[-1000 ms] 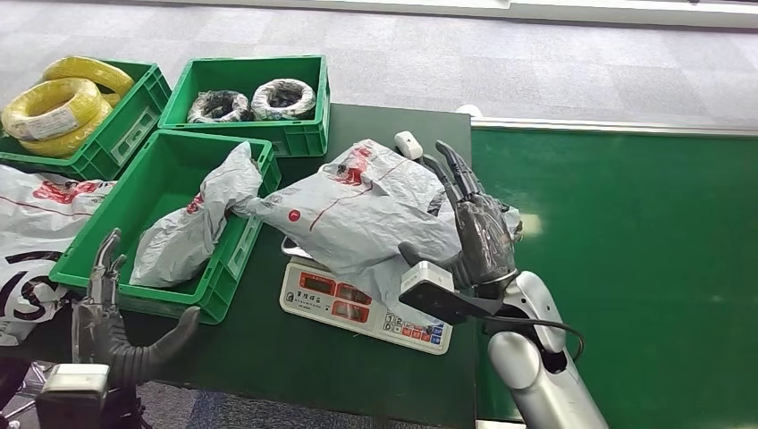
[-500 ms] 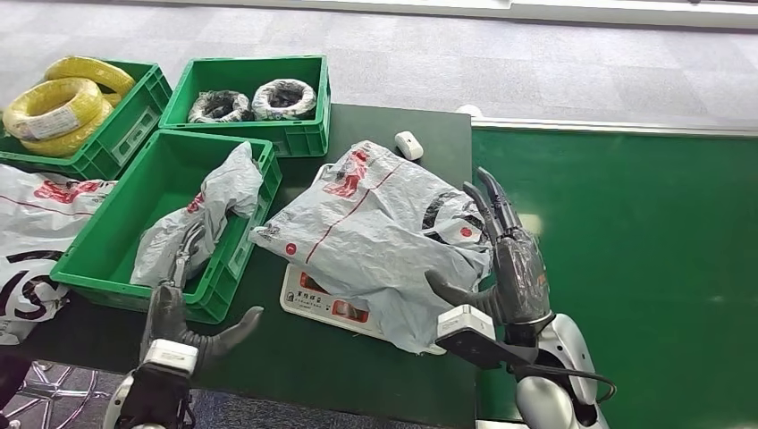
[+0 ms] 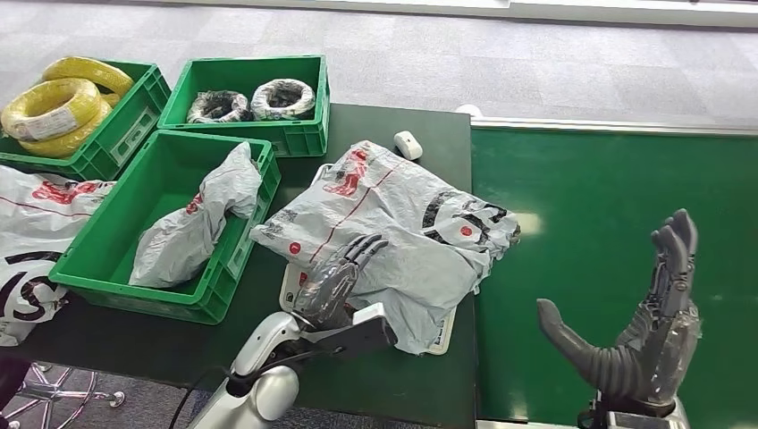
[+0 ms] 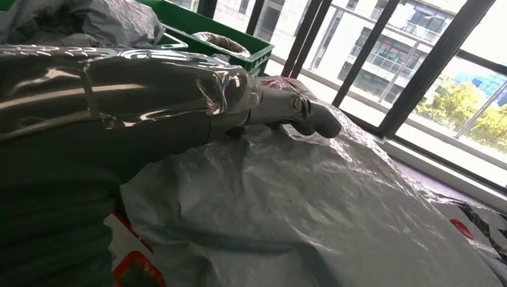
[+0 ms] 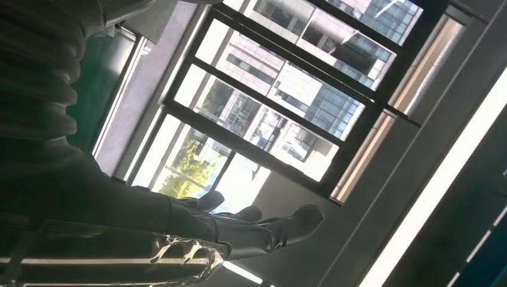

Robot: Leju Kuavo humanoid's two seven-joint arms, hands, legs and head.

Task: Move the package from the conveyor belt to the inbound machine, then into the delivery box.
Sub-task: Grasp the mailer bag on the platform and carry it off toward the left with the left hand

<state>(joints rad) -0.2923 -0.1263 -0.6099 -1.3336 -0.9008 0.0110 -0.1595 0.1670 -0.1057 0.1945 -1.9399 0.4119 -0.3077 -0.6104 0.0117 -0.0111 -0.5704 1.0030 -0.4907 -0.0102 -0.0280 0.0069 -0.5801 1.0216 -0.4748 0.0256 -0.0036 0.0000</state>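
Note:
A grey plastic package [image 3: 393,214] with red and black print lies crumpled on the white scale [image 3: 443,338] at the middle of the dark table. My left hand [image 3: 340,273] rests flat on the package's near edge, fingers stretched out and not closed around it. In the left wrist view the fingertips [image 4: 299,110] lie on the package [image 4: 335,209]. My right hand [image 3: 644,335] is over the green conveyor belt [image 3: 608,179], well right of the package, fingers spread upward and holding nothing. In the right wrist view that hand [image 5: 239,230] is empty against the windows.
A green crate [image 3: 134,299] left of the scale holds another grey package [image 3: 183,237]. Behind it are a crate with yellow cable coils [image 3: 63,103] and one with black coils [image 3: 255,98]. A small white device [image 3: 408,144] lies behind the scale. White printed bags [image 3: 36,214] lie far left.
My right hand has let go of the package and drawn back right over the belt. My left hand came down from the table's front left and landed on the package, which settled on the scale.

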